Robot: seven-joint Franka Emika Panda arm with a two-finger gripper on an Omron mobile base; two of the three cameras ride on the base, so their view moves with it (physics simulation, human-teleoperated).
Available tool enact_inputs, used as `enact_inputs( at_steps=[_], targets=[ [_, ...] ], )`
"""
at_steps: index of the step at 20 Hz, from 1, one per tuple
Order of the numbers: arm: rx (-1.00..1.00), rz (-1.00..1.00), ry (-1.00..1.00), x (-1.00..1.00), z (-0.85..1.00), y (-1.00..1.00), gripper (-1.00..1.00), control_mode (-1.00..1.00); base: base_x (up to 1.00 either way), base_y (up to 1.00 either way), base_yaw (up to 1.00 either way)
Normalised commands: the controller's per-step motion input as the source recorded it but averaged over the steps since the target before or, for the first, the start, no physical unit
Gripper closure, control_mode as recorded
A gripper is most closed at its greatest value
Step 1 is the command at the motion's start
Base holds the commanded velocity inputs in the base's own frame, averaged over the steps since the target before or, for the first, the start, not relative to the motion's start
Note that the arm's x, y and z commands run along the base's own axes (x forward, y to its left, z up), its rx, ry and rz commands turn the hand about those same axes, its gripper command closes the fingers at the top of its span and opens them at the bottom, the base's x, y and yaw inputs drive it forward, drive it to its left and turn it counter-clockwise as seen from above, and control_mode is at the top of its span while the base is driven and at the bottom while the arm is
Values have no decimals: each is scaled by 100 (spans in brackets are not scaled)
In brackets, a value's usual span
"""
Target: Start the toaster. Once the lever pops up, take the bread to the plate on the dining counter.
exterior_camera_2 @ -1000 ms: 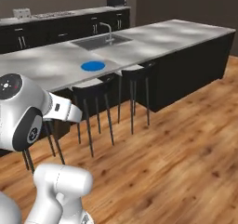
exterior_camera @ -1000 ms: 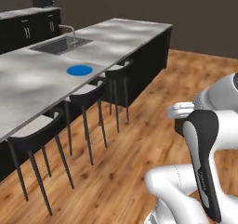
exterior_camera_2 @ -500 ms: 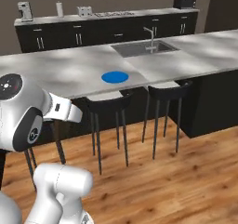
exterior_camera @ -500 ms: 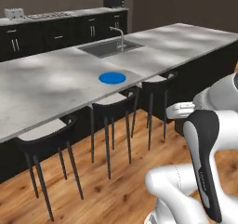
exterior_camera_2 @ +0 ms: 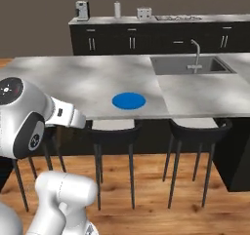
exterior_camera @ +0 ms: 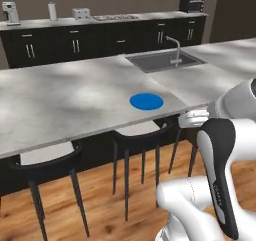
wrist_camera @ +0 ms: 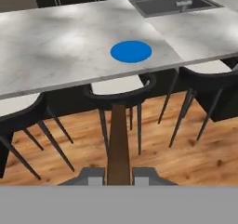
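**Bread in the grip, plate waiting on the dining counter**

In the hand view the gripper (wrist_camera: 118,176) is closed on the bread (wrist_camera: 119,144); the thin dark brown slice stands on edge between the two fingertips and rises up the middle of that view, over the wooden floor (wrist_camera: 153,153) and in front of a black stool (wrist_camera: 120,95). The plate (exterior_camera: 146,101) lies flat and bare on the dining counter (exterior_camera: 60,105), close to the counter's near edge and roughly midway along the visible stretch; the bread is well apart from it, off the counter on the stool side. The inset sink (exterior_camera: 164,61) with its faucet (exterior_camera: 175,47) sits toward the counter's far right corner, beyond the plate. Black stools are tucked under the near edge, one just below the plate. The toaster (exterior_camera_2: 144,13) stands on the back worktop (exterior_camera_2: 161,19) against the wall, beside a white canister (exterior_camera_2: 117,9); it is too small to make out its levers.
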Motion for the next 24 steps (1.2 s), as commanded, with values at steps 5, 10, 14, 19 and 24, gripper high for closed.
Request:
enact_inputs(
  at_steps=[5,10,14,19,24],
  targets=[
    [0,0,0,0,0,0,100,100,93,-88,42],
    [0,0,0,0,0,0,100,100,65,-53,20],
    [0,0,0,0,0,0,100,100,66,-41,13],
    [0,0,0,0,0,0,100,100,56,-10,3],
    [0,0,0,0,0,0,100,100,48,0,0]
  ],
)
